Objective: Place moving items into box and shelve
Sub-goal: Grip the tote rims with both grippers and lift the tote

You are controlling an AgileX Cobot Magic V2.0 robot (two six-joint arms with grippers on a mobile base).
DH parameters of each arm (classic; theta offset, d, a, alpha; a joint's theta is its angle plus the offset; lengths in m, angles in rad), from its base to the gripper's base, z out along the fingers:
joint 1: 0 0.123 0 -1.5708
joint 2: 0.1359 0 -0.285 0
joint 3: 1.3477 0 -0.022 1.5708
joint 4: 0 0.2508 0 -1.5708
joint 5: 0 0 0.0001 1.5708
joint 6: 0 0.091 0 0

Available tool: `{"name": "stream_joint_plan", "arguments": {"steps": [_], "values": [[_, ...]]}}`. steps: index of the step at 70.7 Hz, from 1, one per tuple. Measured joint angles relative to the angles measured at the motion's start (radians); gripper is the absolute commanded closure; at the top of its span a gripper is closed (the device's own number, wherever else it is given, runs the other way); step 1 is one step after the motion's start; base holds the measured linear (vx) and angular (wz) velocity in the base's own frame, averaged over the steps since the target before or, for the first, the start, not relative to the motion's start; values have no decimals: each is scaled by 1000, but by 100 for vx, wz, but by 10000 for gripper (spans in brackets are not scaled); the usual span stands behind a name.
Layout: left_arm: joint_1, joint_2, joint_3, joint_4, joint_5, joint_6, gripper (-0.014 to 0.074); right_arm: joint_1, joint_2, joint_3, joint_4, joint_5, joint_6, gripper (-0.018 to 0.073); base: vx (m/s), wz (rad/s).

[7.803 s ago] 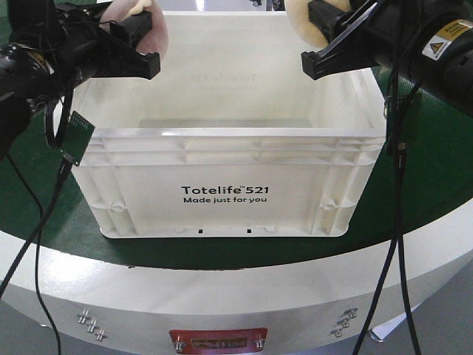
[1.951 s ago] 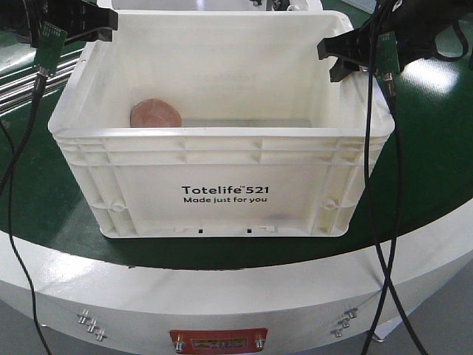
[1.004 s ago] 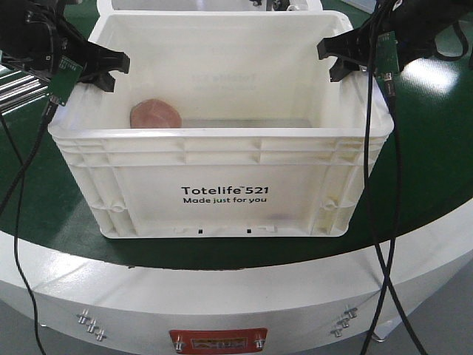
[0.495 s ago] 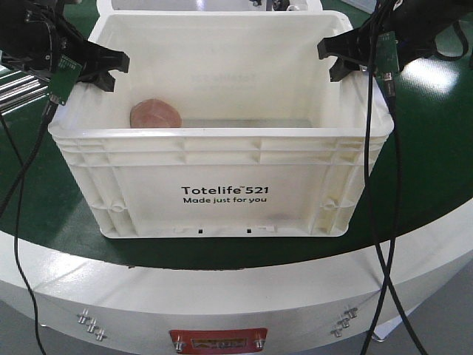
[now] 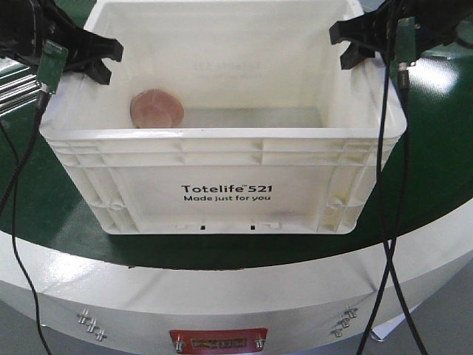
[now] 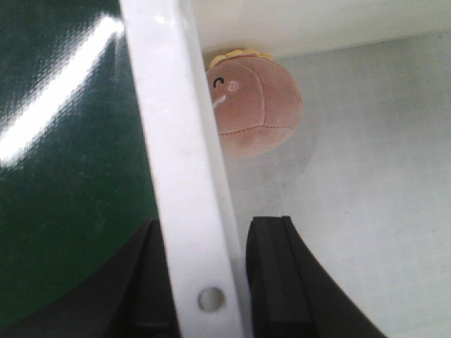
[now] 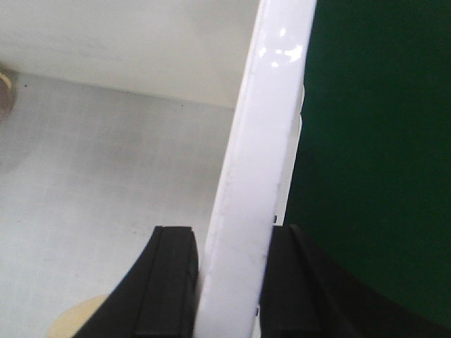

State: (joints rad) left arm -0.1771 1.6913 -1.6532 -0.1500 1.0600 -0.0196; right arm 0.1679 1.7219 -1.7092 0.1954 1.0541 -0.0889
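Left gripper point(image 5: 106, 61) and right gripper point(image 5: 344, 46) are clamping opposite walls of the box point(image 5: 222, 159), upper frame corners; brownish-pink plush point(image 5: 157, 109) is lying inside left.

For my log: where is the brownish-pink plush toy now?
Front view: the brownish-pink round plush toy lies inside the cream-white plastic box, near its left wall.

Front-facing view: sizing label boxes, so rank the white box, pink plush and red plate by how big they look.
1. white box, clearly largest.
2-3. red plate and pink plush look alike; the plate is cropped by the frame, the plush partly hidden behind the box's rim, so unranked.
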Motion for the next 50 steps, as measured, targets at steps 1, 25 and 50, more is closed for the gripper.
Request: {"name": "stream_joint_plan", "arguments": {"steps": [1, 25, 50], "values": [[0, -4, -1, 0, 0, 0, 619, 0, -2, 0, -1, 0, 0, 571, 0, 0], [0, -70, -28, -17, 81, 2, 619, 0, -98, 0, 0, 51, 0, 571, 0, 0], [8, -137, -40, -55, 171, 4, 619, -1, -176, 0, 39, 143, 1, 571, 0, 0]]}}
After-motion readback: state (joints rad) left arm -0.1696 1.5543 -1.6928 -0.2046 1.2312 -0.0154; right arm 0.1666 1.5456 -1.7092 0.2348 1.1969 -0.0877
